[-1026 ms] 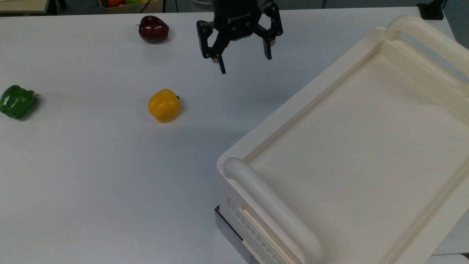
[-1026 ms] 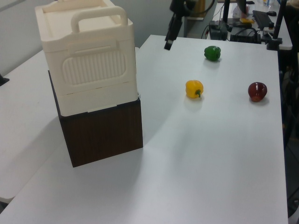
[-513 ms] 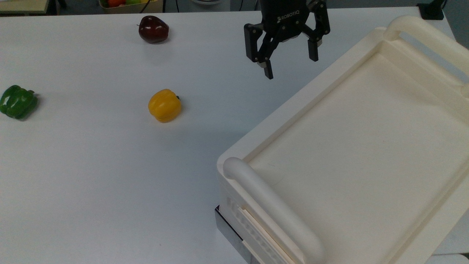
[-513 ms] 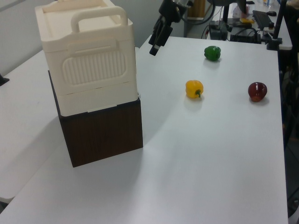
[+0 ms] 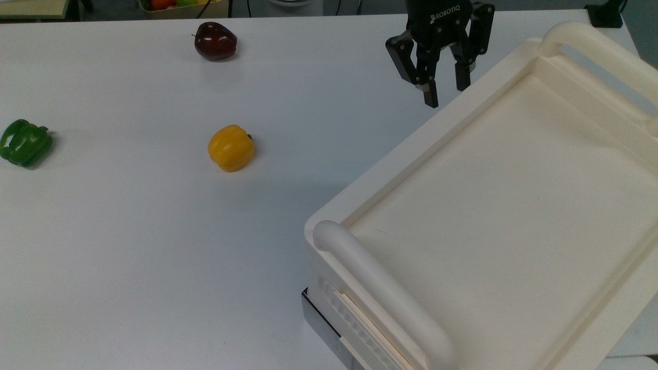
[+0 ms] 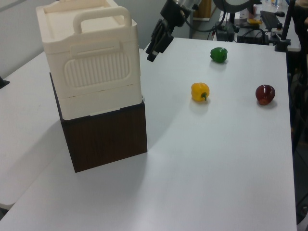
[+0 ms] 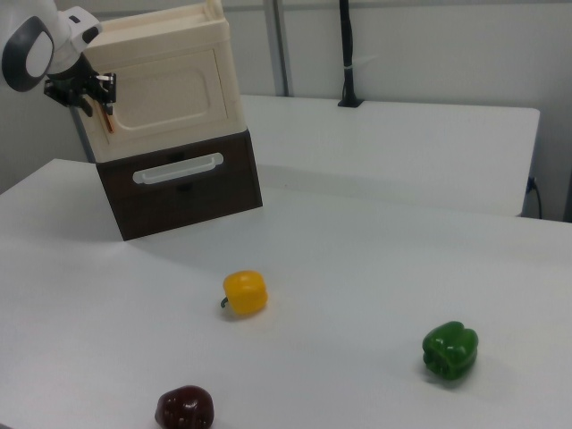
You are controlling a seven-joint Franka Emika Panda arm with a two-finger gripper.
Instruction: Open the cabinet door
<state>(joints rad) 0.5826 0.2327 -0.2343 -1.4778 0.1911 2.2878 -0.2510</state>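
From my station I see the black two-finger gripper (image 5: 446,91) hanging just off the far edge of the big cream plastic cabinet (image 5: 493,205), at the corner nearest the far edge of the white tabletop (image 5: 128,231). A second ago it hung over open tabletop, well toward the top view's left of here; half a second ago it was partway across. Its fingers were spread wide then, and now I read them as closer together but still apart, holding nothing.

In the right view the gripper (image 7: 98,96) sits against the right view's left edge of the flat cream-white cabinet door (image 7: 170,98), where a thin copper-coloured bar handle (image 7: 108,121) shows just beside the fingertips. I cannot tell whether they touch it. The door lies flush with the cabinet front, above the dark brown wood-grain base with its pale drawer handle (image 7: 179,169).

In the left view the gripper (image 6: 155,48) is near the cabinet's upper corner (image 6: 136,29).

The yellow bell pepper (image 5: 231,148), the green bell pepper (image 5: 24,142) near the tabletop's edge at the top view's left, and the dark red apple (image 5: 215,41) by the far edge lie where they did before.
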